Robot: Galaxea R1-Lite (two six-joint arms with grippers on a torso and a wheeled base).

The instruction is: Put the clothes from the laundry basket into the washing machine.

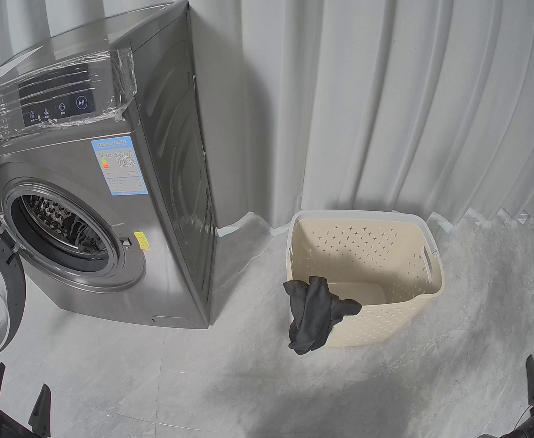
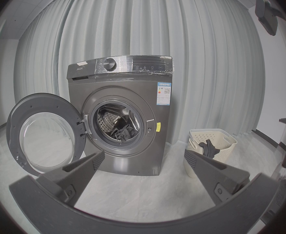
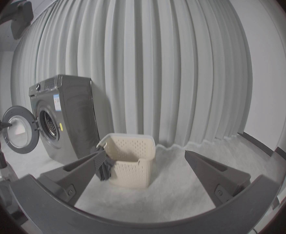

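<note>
Head view: washing machine (image 1: pixel 157 153) sits at left against the curtain (image 1: pixel 370 92), with its door (image 1: pixel 13 287) swung fully open toward us. We see dark clothes (image 1: pixel 87 241) low in the drum. The laundry basket (image 1: pixel 358 214) stands on the floor (image 1: pixel 218 384) to the machine's right, near it but not touching. One dark garment (image 1: pixel 315 314) hangs over the basket's near-left corner, part inside and most of it down the outer wall. We see nothing else in the part of the basket's inside that is in view. The left gripper (image 1: pixel 20 377) sits at the bottom left edge, fingers apart, in front of the open door and well apart from the basket.

Left wrist view: left gripper (image 2: pixel 143 153) faces the machine (image 2: pixel 123 114) head-on. Its fingers are spread wide with nothing between them. The door (image 2: pixel 45 134) is hinged on the side away from the basket. The dark clothes (image 2: pixel 123 132) are bunched at the bottom of the drum. The basket (image 2: pixel 214 137) is off to the side with the garment (image 2: pixel 209 148) over its rim.

Right wrist view: right gripper (image 3: pixel 144 154) points at the basket (image 3: pixel 130 160). Its fingers are apart, it holds nothing and it is clear of the rim. The garment (image 3: pixel 105 169) drapes down the basket corner on the machine side. The machine (image 3: pixel 64 114) is farther back with its door (image 3: pixel 20 129) open.
</note>
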